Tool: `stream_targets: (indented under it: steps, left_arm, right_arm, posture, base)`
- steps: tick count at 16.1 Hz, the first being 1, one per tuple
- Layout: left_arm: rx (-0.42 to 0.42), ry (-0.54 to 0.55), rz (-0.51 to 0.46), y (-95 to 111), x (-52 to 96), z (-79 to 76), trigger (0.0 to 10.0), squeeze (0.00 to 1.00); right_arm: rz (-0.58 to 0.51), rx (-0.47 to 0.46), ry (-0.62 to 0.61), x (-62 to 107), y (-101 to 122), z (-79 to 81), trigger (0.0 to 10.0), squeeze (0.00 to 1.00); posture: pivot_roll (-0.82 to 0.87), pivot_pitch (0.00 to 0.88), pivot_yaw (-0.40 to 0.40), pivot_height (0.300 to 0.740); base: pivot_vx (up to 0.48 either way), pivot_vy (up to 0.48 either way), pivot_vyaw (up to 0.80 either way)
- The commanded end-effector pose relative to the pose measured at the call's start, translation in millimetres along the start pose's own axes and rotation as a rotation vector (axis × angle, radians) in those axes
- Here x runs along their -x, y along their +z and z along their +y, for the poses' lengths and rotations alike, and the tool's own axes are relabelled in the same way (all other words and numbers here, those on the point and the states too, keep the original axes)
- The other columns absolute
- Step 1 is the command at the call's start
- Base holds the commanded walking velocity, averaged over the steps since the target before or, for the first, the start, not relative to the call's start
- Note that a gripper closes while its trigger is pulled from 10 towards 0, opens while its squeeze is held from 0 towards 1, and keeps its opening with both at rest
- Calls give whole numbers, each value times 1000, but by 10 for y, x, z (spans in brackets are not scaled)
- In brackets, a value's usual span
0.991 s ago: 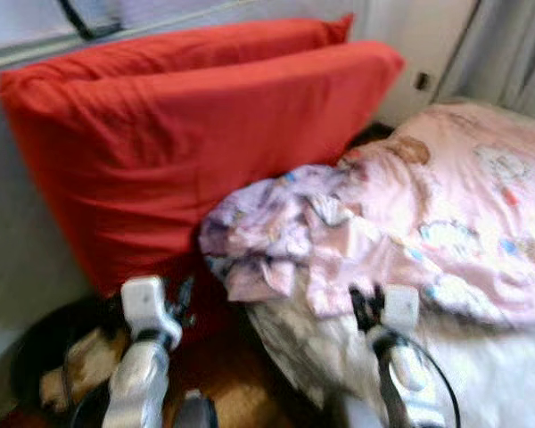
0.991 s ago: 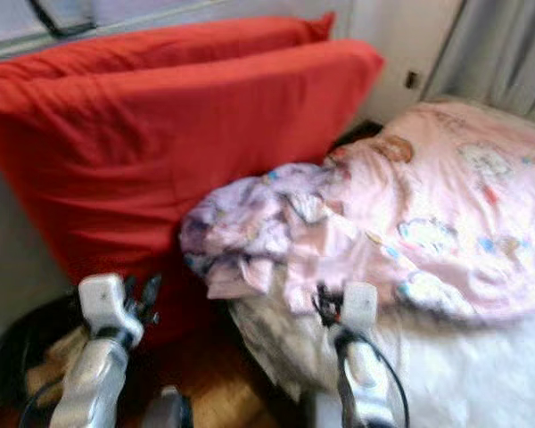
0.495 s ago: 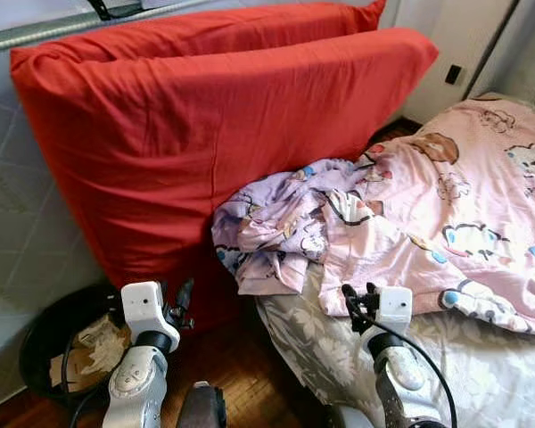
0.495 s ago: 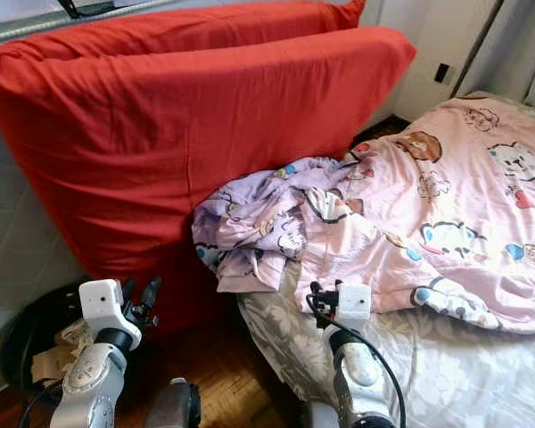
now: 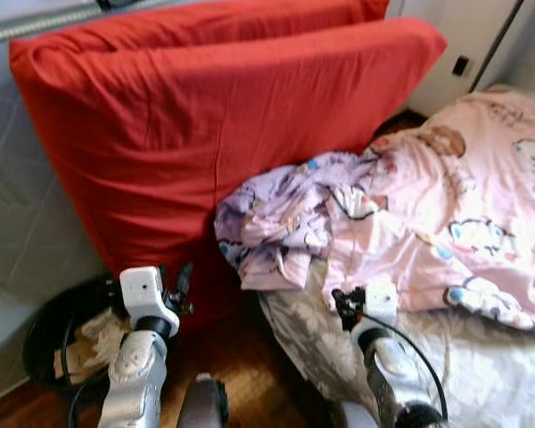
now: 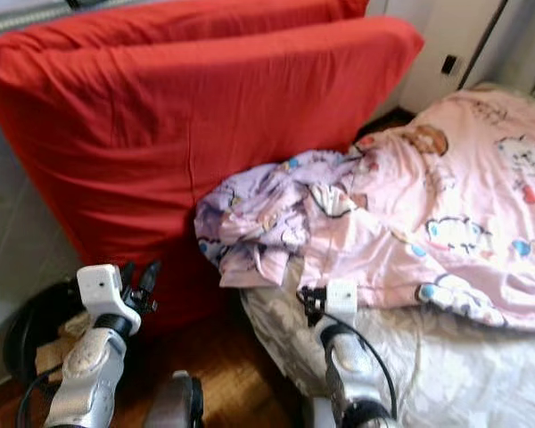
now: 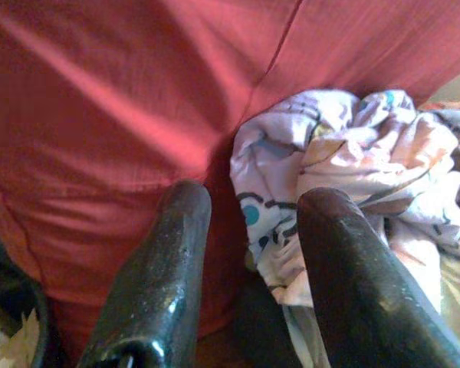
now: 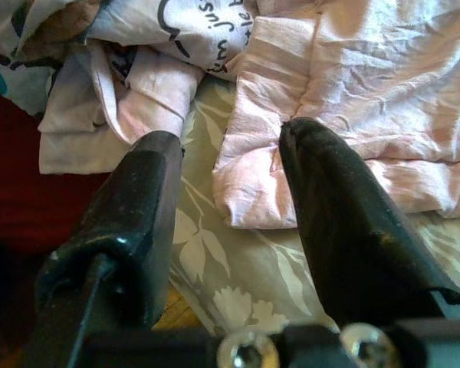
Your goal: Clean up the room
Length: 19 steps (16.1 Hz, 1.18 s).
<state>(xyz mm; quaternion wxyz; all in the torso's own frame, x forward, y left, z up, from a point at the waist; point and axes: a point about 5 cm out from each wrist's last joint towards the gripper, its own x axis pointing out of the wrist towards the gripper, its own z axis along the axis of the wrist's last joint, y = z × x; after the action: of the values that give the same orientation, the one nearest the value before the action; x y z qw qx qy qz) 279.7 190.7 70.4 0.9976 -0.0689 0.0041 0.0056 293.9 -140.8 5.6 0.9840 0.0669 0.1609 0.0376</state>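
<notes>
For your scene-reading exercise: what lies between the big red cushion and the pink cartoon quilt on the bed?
A crumpled lilac printed cloth lies between the red cushion and the pink quilt, seen in the left eye view.

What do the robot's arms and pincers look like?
Both arms are shiny silver and rounded, each topped by a boxy white wrist block. The left pincer and right pincer each have two long, glossy black fingers. A thin black cable loops beside the right arm.

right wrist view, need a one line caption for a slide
Open right gripper poised over the edge of a pink quilt on a leaf-print sheet.
</notes>
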Motion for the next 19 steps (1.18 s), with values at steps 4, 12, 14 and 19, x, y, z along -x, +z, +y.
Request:
stream_targets:
  steps: [4,12,14,19]
  left_arm:
    - [-6,29,38,-75,124,56,10000,0]
    - [-5,26,52,-94,119,35,10000,0]
    - [1,26,52,-86,102,26,10000,0]
    - [-12,21,58,-95,104,35,10000,0]
  right_arm:
    - [-19,-5,7,-18,40,19,10000,0]
    - [-13,-30,-47,102,-106,-82,10000,0]
    - [-1,-29,-44,93,-109,-64,10000,0]
    - [-31,-33,-35,83,-67,-44,10000,0]
  posture:
    - [94,200,-3,641]
    - [76,174,-10,641]
    - [75,172,-10,641]
    - [71,161,-1,641]
  base:
    - [0,0,0]
    - [0,36,0]
    - [0,480,-234]
    - [0,192,-300]
